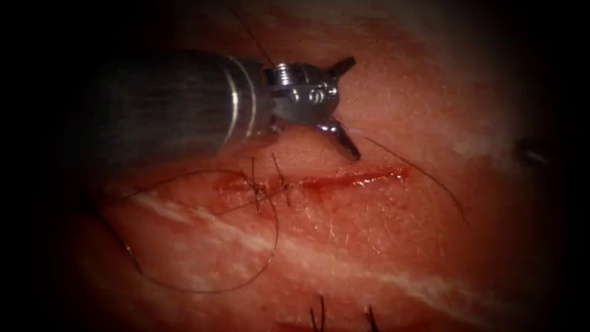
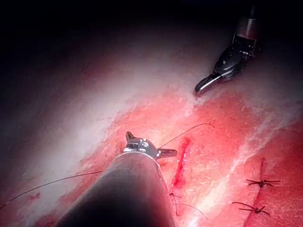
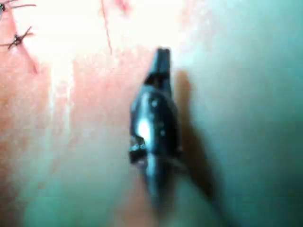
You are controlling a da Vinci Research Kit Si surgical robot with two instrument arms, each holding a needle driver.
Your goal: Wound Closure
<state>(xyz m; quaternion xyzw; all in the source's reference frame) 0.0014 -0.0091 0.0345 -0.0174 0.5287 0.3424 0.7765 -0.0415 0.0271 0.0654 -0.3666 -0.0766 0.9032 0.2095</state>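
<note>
The tissue [image 1: 369,246] is pink-red pork belly with pale streaks. Its cut [image 1: 344,179] runs across as a thin slit, wet with red fluid [image 1: 362,178]. Near the cut's left end, dark stitches [image 1: 261,190] cross it. Thread [image 1: 246,270] loops loosely over the tissue below them, and another strand [image 1: 430,178] curves on the right.

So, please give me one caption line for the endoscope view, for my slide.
Left tool with jaws open, holding nothing, above the partly stitched cut; loose thread lies on the tissue.
</note>
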